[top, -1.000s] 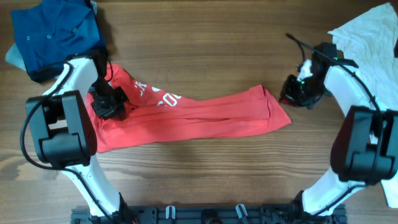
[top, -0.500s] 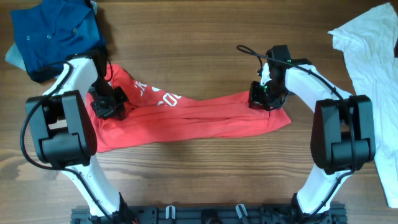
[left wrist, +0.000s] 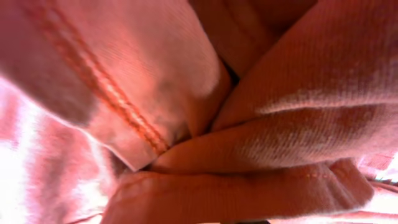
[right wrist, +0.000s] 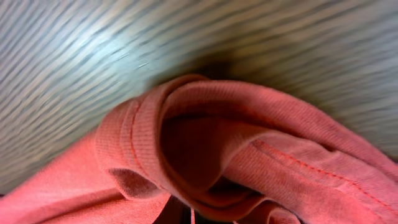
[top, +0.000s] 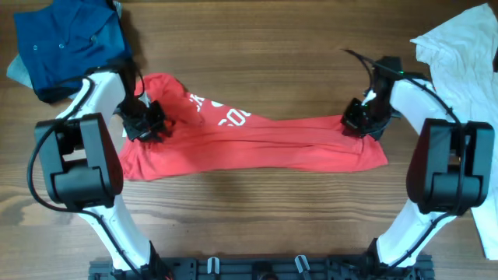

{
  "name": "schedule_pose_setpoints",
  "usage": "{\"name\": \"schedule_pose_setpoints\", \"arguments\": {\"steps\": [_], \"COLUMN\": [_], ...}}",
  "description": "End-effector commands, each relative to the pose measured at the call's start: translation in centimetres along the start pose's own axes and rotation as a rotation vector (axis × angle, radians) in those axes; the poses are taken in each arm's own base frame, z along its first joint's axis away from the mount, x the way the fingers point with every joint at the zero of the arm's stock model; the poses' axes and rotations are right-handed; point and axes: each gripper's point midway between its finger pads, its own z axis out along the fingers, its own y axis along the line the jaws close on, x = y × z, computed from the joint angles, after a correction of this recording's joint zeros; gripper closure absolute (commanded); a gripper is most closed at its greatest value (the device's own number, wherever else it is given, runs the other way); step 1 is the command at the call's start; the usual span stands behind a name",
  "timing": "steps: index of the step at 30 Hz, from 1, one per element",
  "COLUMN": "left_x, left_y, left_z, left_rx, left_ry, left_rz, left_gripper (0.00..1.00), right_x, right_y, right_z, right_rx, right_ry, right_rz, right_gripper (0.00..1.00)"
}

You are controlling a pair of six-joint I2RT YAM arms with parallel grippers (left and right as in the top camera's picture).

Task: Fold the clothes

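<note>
The red T-shirt (top: 257,144) lies stretched in a long band across the middle of the wooden table, with its white lettering (top: 222,117) facing up near the left end. My left gripper (top: 146,124) is at the shirt's left end and is opening to let go of the cloth. My right gripper (top: 359,124) is at the shirt's right end and is shut on a bunched edge. Red fabric (left wrist: 280,124) fills the left wrist view and hides the fingers. The right wrist view shows a folded hem of the shirt (right wrist: 249,155) against blurred wood; the fingers are hidden.
Dark blue buttoned garments (top: 74,39) lie at the back left corner, close to the left arm. A large white garment (top: 459,54) lies along the right side. Bare wooden table (top: 257,62) lies behind and in front of the shirt.
My right gripper came in from the right, took hold of the shirt's right end and pulled it rightward. The shirt shifted right and stretched. My left gripper moved slightly back and right with the cloth.
</note>
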Motion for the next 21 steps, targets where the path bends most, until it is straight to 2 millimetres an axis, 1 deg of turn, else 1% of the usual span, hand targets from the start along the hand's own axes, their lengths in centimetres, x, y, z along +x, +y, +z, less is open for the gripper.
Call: {"name": "schedule_pose_setpoints", "arguments": {"steps": [1,4,6,7,9,10,11,12,13,14,15,16,17,18,19,20,21], "left_x": [-0.4,-0.2,-0.2,-0.1,0.1,0.2,0.2,0.3,0.4,0.5,0.8,1.3,1.6,2.1,2.4,2.7,2.9], "left_y": [-2.4,-3.9,-4.5,-4.8,-5.2,-5.6,-5.9,-6.2,-6.6,-6.7,-6.8,-6.8,-6.7,-6.4,-6.1,-5.7,-5.4], "left_z": [-0.6,-0.5,-1.2,-1.9,-3.4,-5.0,-6.1,-7.1,-8.3,-9.0,-9.8,-10.3,-10.4,-10.3,-10.2,-10.1,-10.0], "left_rx": [0.02,0.019,0.016,0.015,0.017,0.021,0.027,0.036,0.045,0.052,0.058,0.058,0.055,0.046,0.036,0.018,0.002], "left_ry": [-0.057,-0.068,-0.073,-0.073,-0.076,-0.087,-0.103,-0.122,-0.147,-0.163,-0.18,-0.18,-0.172,-0.151,-0.138,-0.126,-0.117], "left_rz": [0.093,0.136,0.15,0.15,0.144,0.147,0.151,0.157,0.165,0.17,0.175,0.175,0.173,0.167,0.165,0.163,0.159], "left_gripper": [0.76,0.75,0.77,0.8,0.81,0.81,0.81,0.78,0.7,0.64,0.46,0.24,0.12,0.09,0.07,0.0,0.0], "right_x": [-1.4,-1.4,-1.5,-1.6,-2.0,-2.2,-2.3,-2.3,-2.1,-1.8,-1.5,-1.3,-1.0,-0.8,-0.7,-0.6,-0.5], "right_y": [-7.4,-7.7,-7.5,-7.2,-6.7,-6.4,-6.1,-5.5,-4.8,-4.5,-4.7,-5.0,-5.6,-6.4,-7.0,-7.9,-8.6], "right_z": [1.5,0.8,-0.4,-1.4,-3.7,-5.6,-7.0,-8.6,-10.4,-11.7,-13.1,-14.1,-14.8,-15.1,-14.9,-14.4,-13.7], "right_rx": [0.233,0.229,0.221,0.204,0.157,0.121,0.091,0.04,-0.014,-0.045,-0.057,-0.062,-0.058,-0.053,-0.05,-0.043,-0.044], "right_ry": [-0.02,-0.022,-0.037,-0.053,-0.097,-0.136,-0.167,-0.203,-0.238,-0.265,-0.297,-0.317,-0.332,-0.334,-0.326,-0.31,-0.295], "right_rz": [0.117,0.098,0.101,0.109,0.121,0.126,0.122,0.102,0.071,0.055,0.063,0.069,0.085,0.107,0.126,0.144,0.147], "right_gripper": [0.96,0.96,0.96,0.96,0.96,0.96,0.88,0.66,0.29,0.09,0.0,0.01,0.01,0.01,0.0,0.0,0.0]}}
